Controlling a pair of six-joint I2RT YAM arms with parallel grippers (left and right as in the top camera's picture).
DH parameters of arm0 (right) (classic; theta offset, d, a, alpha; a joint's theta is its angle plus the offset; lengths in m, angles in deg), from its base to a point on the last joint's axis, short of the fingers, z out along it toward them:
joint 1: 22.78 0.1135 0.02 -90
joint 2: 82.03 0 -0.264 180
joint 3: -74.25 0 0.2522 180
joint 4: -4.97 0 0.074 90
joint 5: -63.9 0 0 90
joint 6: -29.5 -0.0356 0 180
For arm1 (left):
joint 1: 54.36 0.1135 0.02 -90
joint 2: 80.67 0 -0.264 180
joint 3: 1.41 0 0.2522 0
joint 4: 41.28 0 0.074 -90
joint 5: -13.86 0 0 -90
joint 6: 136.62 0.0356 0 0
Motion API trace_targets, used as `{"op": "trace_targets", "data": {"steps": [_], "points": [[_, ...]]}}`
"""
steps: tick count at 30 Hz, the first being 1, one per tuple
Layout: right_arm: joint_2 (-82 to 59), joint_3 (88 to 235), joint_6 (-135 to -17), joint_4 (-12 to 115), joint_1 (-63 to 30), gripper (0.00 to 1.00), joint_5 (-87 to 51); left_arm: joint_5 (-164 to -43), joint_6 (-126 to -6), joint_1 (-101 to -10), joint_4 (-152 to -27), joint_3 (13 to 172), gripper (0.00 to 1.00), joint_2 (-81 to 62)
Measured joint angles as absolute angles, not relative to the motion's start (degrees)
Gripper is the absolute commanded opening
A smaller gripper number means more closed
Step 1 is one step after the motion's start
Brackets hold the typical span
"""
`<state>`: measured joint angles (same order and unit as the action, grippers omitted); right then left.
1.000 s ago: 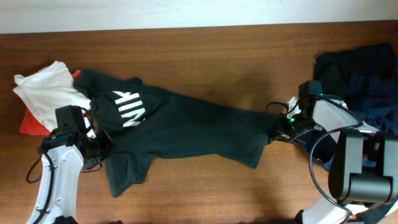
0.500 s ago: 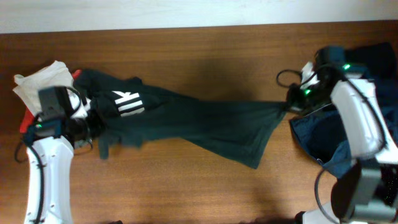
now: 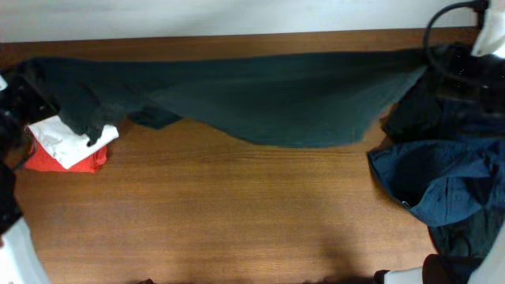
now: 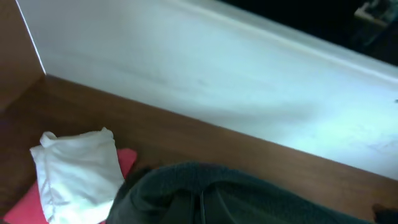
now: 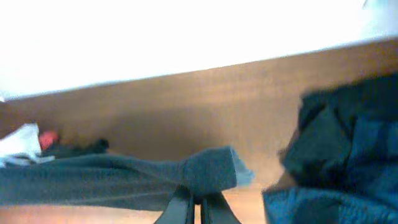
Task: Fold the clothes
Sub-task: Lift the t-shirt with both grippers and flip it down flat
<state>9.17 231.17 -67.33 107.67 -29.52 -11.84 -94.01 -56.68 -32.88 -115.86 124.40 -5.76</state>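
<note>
The large black T-shirt (image 3: pixel 268 99) hangs stretched in the air across the far side of the table, held at both ends; its white lettering is hidden. My left gripper (image 4: pixel 202 210) is shut on a bunched fold of the shirt (image 4: pixel 205 186) at its left end. My right gripper (image 5: pixel 196 208) is shut on a bunched corner of the shirt (image 5: pixel 205 168) at its right end. A white garment (image 3: pixel 67 140) lies on a red one (image 3: pixel 47 160) at the left, under the shirt's drooping sleeve. Dark navy and black garments (image 3: pixel 446 185) are piled at the right.
The wooden table (image 3: pixel 237 213) lies under the shirt. A white wall (image 4: pixel 205 74) runs along the far edge. The right arm (image 3: pixel 491 31) and its cable are at the top right corner. The navy pile also shows in the right wrist view (image 5: pixel 336 143).
Both arms have lifted and pulled apart, raising the shirt off the table and stretching it wide toward the far edge. The white and red garments are now partly hidden under the raised shirt.
</note>
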Motion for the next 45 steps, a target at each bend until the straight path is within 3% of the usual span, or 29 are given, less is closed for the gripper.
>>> {"op": "trace_targets", "data": {"steps": [8,15,19,22,26,31,33,37,40,45], "points": [[10.15,236.15,-67.35,105.55,-29.52,0.04,-16.21,-97.97,-56.66,-32.86,-110.59,125.06,0.01,-6.08],[28.1,236.35,-67.33,97.4,-29.46,0.04,-16.78,-98.91,-55.11,-41.49,-103.27,125.43,0.01,14.37],[34.89,235.84,-67.57,80.57,-29.41,0.04,-14.05,-95.34,-54.24,-44.79,-88.3,124.69,0.0,22.44],[34.83,236.02,-70.39,67.57,-29.41,0.04,-12.87,-93.75,-56.64,-45.08,-69.65,125.34,0.0,23.47],[32.84,238.73,-71.88,64.86,-29.41,0.04,-14.03,-93.03,-61.54,-45.01,-64.28,135.16,0.0,23.71],[28.58,240.8,-70.83,81.71,-30.59,0.04,-20.32,-95.5,-63.02,-43.98,-84.76,146.92,0.0,21.24],[29.3,240.76,-69.67,93.38,-31.27,0.04,-22.03,-97.46,-63.0,-43.98,-108.43,147.35,0.01,21.28],[33.3,239.12,-67.46,110.82,-31.31,0.04,-23.36,-97.99,-58.28,-44.31,-135.81,146.04,0.0,28.12],[36.4,231.52,-66.11,115.54,-31.25,0.04,-23.43,-97.77,-53.27,-46.37,-145.76,142.22,0.0,35.73],[37.43,206.23,-65.12,113.18,-30.94,0.04,-23.03,-97.75,-47.11,-50.85,-148.91,127.35,0.01,39.99]]}}
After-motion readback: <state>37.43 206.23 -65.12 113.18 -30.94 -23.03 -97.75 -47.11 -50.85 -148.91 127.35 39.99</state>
